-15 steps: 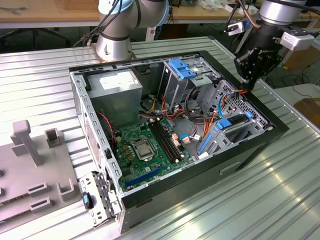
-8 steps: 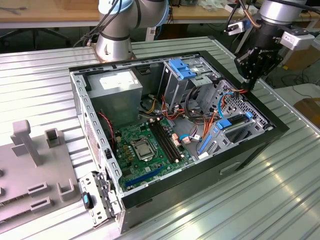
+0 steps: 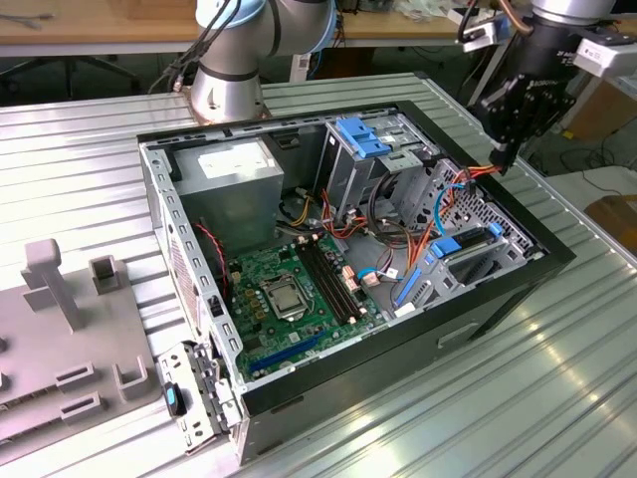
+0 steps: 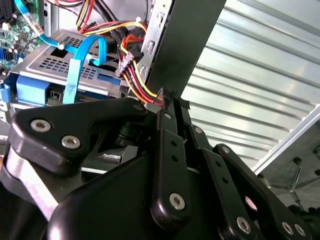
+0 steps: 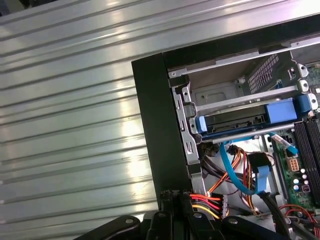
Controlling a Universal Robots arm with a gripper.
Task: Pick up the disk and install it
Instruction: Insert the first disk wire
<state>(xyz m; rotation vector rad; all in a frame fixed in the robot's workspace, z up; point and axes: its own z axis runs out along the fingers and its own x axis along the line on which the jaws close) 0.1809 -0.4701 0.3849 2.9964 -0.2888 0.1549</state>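
Where the first wrist view looks past the claw [image 5: 172, 194], its fingers are closed on a bundle of red, yellow and black wires [image 5: 207, 202]. The disk [image 5: 235, 121] sits in the silver drive cage [image 5: 225, 95], apart from the claw. In the second wrist view, the closed tips lie just beside the computer case [image 4: 190, 40]. In the exterior view, that case lies open on a ribbed metal tabletop [image 3: 557, 368]; a wooden bench [image 3: 100, 25] stands behind.
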